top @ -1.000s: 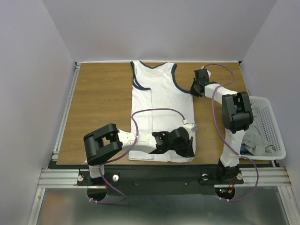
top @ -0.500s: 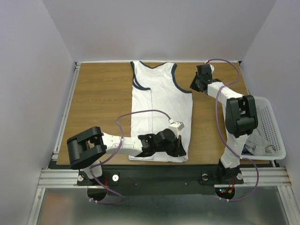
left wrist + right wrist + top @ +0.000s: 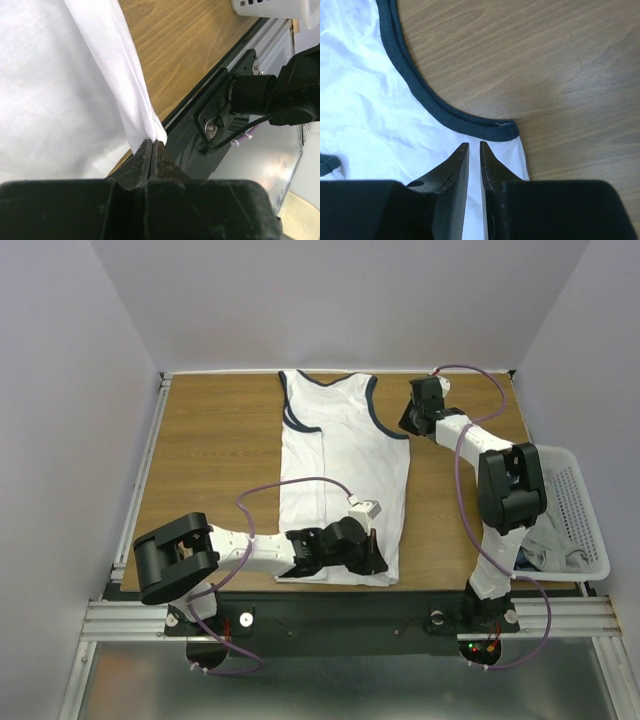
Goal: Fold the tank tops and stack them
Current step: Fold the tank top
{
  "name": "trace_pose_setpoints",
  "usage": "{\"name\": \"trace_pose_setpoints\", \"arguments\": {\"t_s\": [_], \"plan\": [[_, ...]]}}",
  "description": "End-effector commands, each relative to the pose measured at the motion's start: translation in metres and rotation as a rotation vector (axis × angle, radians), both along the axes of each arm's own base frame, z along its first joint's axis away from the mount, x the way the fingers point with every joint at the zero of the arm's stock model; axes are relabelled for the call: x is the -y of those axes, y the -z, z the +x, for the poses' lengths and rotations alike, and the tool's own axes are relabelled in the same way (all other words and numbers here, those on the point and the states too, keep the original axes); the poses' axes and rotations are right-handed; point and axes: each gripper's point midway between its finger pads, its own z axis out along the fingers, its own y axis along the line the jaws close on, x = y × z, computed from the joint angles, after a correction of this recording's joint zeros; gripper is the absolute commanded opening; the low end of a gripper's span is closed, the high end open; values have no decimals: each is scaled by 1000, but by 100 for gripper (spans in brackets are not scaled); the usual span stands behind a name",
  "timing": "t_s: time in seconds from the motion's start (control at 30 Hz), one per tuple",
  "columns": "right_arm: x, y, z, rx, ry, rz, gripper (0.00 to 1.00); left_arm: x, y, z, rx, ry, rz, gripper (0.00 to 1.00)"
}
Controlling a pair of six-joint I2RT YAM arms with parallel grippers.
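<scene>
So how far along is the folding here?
Early. The white tank top looks folded in on its left. The left gripper pinches its near right hem corner; the right gripper, jaws slightly parted, sits at the right armhole. Other tops wait in the basket; nothing stacked.

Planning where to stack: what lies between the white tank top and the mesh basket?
Between the white tank top and the basket, the top view shows only bare table and the right arm standing across it.
</scene>
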Motion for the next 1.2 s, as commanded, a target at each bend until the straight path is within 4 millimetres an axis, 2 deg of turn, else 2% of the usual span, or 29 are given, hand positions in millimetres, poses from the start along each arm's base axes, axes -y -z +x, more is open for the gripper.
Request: {"name": "trace_pose_setpoints", "arguments": {"t_s": [0.0,0.17,0.23,0.3,0.43,0.57,0.87,1.17], "plan": [[12,5,3,5,34,-61,21,14,-15,5,21,11,-44,0],[14,35,5,-50,16,-94,22,16,-18,6,26,13,-46,0],[12,38,10,-52,6,-99,22,16,-17,6,27,13,-41,0],[16,49,10,-72,7,-108,22,15,-16,6,27,12,-36,0],[20,58,9,-87,8,-115,24,14,-16,7,28,9,-31,0],[25,55,9,-77,11,-133,27,15,-16,7,28,9,-29,0],[32,21,11,-10,23,-147,28,15,-13,7,19,8,-21,0],[39,27,12,-24,27,-160,29,13,-10,7,13,7,-15,0]]}}
